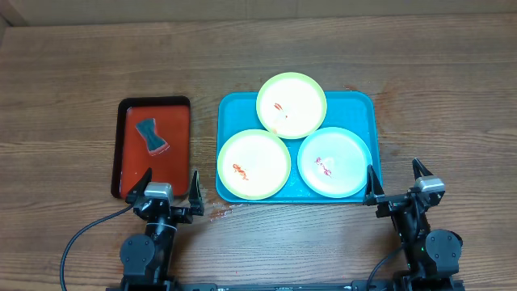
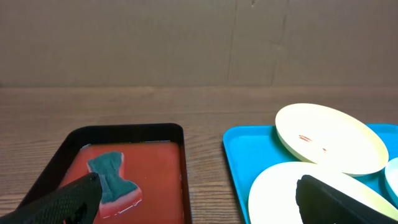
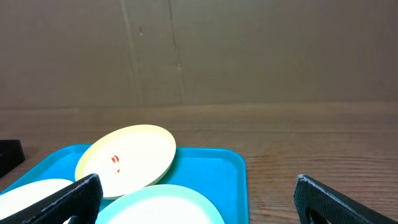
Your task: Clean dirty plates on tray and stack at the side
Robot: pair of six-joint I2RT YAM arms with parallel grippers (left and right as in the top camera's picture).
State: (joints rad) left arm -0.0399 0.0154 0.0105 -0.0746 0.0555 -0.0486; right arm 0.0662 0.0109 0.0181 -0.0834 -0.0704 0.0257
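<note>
Three plates lie on the turquoise tray [image 1: 363, 105]. A yellow-green plate [image 1: 292, 105] sits at the back, resting on the tray's back rim. A second yellow-green plate [image 1: 254, 164] is front left and a light blue plate [image 1: 334, 162] front right. Each has small red smears. My left gripper [image 1: 170, 187] is open and empty, near the front of the red tray. My right gripper [image 1: 397, 179] is open and empty, just off the turquoise tray's front right corner. The tray also shows in the left wrist view [image 2: 239, 158] and the right wrist view [image 3: 211, 165].
A red tray with black rim [image 1: 179, 137] stands left of the turquoise tray. It holds a dark green sponge [image 1: 151, 136], also in the left wrist view [image 2: 112, 176]. A small wet patch [image 1: 218, 212] lies on the wooden table in front of the trays.
</note>
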